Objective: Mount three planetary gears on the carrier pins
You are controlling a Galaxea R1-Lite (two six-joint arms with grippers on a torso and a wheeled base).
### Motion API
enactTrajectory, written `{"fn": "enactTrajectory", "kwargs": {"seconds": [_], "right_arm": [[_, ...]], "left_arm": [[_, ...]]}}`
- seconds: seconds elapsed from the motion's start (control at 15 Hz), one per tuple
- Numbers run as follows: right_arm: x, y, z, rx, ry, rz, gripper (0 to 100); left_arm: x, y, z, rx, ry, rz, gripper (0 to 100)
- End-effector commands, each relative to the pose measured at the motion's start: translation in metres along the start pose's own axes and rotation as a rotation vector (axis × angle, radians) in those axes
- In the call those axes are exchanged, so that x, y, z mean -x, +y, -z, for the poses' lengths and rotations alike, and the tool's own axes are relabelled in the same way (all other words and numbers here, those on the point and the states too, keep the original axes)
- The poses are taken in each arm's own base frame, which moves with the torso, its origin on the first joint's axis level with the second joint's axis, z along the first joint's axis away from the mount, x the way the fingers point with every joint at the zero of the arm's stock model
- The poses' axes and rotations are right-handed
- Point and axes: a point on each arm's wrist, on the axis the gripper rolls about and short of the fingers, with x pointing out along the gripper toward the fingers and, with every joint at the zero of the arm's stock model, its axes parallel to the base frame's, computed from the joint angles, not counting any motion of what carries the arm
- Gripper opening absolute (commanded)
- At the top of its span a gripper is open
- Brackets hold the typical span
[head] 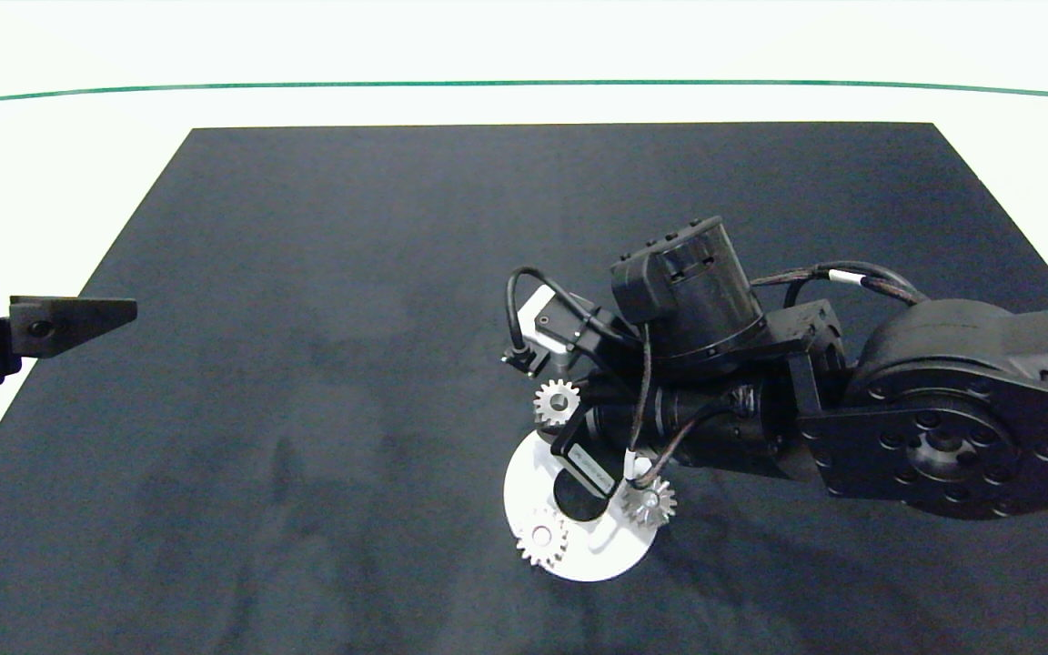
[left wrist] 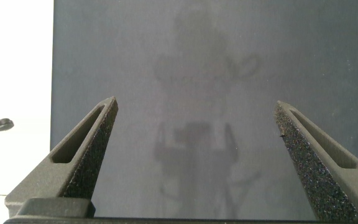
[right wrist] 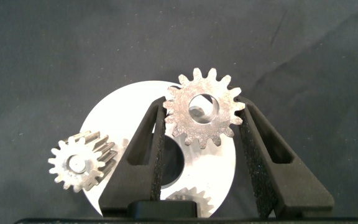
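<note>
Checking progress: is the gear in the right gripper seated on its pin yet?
Not seated: the gear sits tilted between the right gripper fingers, centre hole empty.

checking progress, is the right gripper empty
No, the right gripper has its fingers shut on a gear over the disc.

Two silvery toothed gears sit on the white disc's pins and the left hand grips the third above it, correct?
Not the left: the right hand grips the third silvery toothed gear above the white disc, as the right wrist view shows. The left hand is empty at the mat's edge.
</note>
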Motion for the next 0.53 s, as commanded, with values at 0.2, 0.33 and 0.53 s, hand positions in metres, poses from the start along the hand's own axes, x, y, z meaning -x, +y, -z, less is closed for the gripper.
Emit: {"fn": "enactTrajectory", "kwargs": {"seconds": [0.2, 0.33, 0.53], "right_arm": [[-0.0009, 0.0016, 0.006, -0.014, 0.018, -0.008, 22], [-0.0028, 0.0029, 0.0084, -0.013, 0.026, -0.011, 22], [-0.004, 0.0028, 0.0077, -0.017, 0.018, -0.006, 22]], "left_arm": [[-0.0002, 0.0, 0.0006, -0.001, 0.004, -0.002, 100], [-0.0004, 0.0, 0.0011, -0.002, 0.007, -0.002, 100], [-0.0004, 0.0, 0.0011, -0.002, 0.007, -0.002, 100]]}}
